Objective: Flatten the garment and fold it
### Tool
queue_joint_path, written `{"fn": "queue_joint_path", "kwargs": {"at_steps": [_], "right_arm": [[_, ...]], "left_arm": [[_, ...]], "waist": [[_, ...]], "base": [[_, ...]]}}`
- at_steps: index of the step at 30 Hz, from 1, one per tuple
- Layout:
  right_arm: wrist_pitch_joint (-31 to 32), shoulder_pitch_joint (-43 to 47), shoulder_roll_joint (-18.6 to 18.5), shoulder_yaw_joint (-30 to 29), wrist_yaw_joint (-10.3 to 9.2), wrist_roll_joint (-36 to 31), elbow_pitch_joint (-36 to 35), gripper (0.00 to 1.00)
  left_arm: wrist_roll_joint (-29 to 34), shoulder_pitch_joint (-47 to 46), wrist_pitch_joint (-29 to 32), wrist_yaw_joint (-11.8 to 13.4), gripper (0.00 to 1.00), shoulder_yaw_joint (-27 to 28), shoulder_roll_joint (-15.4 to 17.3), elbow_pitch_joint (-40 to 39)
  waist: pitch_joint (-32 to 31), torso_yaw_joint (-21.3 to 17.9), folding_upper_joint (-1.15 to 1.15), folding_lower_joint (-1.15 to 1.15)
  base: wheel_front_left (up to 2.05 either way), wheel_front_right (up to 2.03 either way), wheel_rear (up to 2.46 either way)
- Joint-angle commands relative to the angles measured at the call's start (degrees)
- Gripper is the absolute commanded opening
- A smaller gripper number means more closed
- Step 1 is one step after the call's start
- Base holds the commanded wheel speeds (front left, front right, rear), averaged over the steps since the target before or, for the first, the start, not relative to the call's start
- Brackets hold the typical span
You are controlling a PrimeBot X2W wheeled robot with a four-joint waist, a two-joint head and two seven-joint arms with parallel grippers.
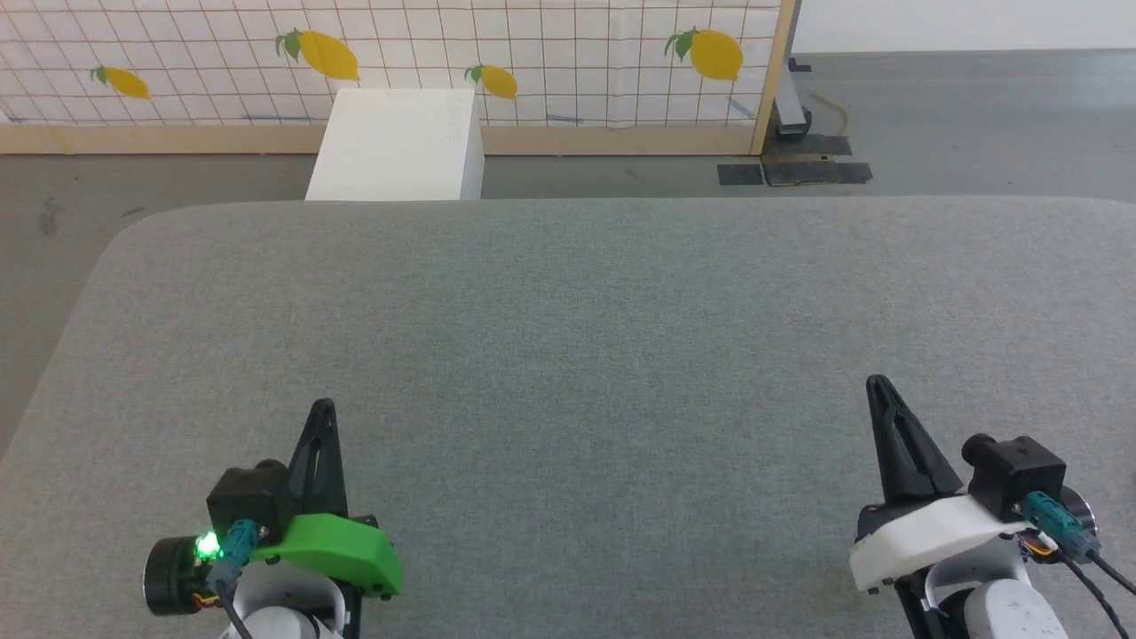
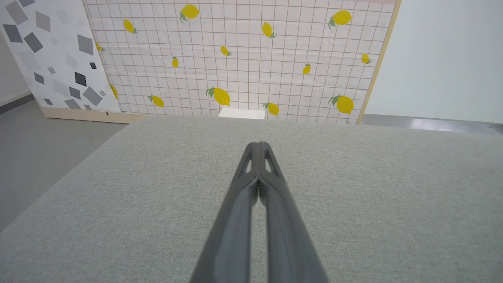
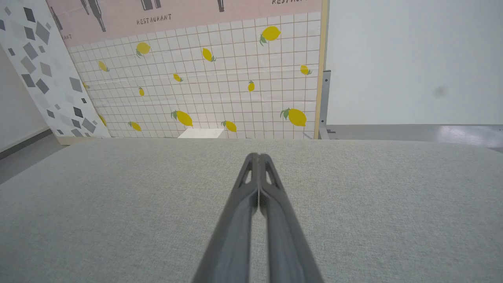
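Garment: cannot tell where. Two claws, left claw (image 1: 325,406) and right claw (image 1: 878,383), each pressed fully closed, gripping nothing, over near part of one grey worktop (image 1: 568,302). One white box (image 1: 399,142) beyond far edge.

A broad grey fabric-covered counter (image 1: 577,337) with rounded corners stands on a grey floor (image 1: 958,115). Beyond it a white box (image 1: 399,146) sits against a wood-framed panel (image 2: 243,59) of white tiles printed with lemons. A plain pale wall (image 3: 412,59) rises to its right.
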Motion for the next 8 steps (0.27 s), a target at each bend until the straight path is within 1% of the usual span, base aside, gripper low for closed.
{"fn": "queue_joint_path", "kwargs": {"at_steps": [1, 8], "right_arm": [[0.4, 0.7, 0.0, 0.0, -0.03, -0.6, -0.6, 0.00], [1.2, 1.0, 0.0, 0.0, -0.03, -1.2, -1.4, 0.00]], "left_arm": [[0.5, 0.7, 0.5, -0.3, 0.00, 0.2, -0.1, -0.4], [1.0, 0.9, 1.3, -0.3, 0.00, 0.2, -0.1, -0.9]], "waist": [[0.0, 0.0, 0.00, 0.00], [-0.1, 0.1, 0.00, 0.00]], "base": [[0.00, 0.00, 0.00], [0.00, 0.00, 0.00]]}}
